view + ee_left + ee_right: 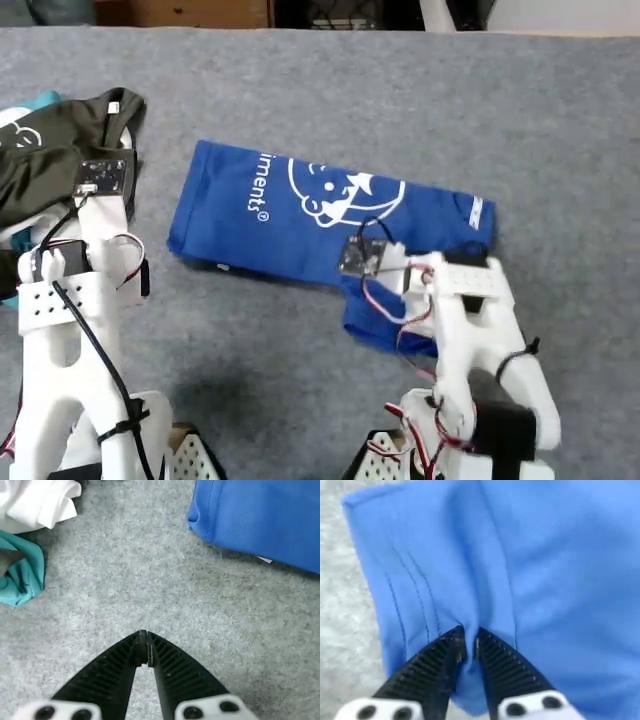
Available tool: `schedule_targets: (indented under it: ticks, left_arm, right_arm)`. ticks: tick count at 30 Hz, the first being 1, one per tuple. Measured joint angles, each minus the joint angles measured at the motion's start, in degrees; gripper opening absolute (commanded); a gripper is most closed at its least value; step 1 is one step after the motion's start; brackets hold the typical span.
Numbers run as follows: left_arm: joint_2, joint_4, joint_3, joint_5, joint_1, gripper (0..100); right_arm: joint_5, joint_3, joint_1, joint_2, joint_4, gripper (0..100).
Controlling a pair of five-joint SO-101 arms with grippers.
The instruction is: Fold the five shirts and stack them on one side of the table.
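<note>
A blue shirt (300, 215) with white print lies flat across the middle of the grey table (450, 120). My right gripper (469, 647) is shut on a raised fold of the blue shirt (545, 555), near its stitched hem on the side nearest the arms. The right arm (470, 300) stands over that near part. My left gripper (145, 652) is shut on nothing, hovering over bare table between the blue shirt's corner (260, 515) and a pile of shirts. In that pile are a dark shirt (60, 140), a white shirt (35, 502) and a teal shirt (20, 570).
The left arm (75, 290) stands at the table's left, partly over the crumpled pile. Bare grey surface stretches along the far side and the right (570, 150). Furniture stands beyond the far edge.
</note>
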Motion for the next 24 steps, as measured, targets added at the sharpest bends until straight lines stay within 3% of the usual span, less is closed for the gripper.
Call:
schedule_targets:
  ticks: [13, 24]
  left_arm:
    - [-0.7, -1.23, 0.0, -3.08, 0.0, 3]
    - [-0.7, -1.23, 0.0, -3.25, 0.0, 3]
  right_arm:
    - [-3.08, -51.25, 0.26, 29.45, 29.19, 1.3]
    - [-0.18, -84.75, -0.35, 54.24, 40.7, 3.7]
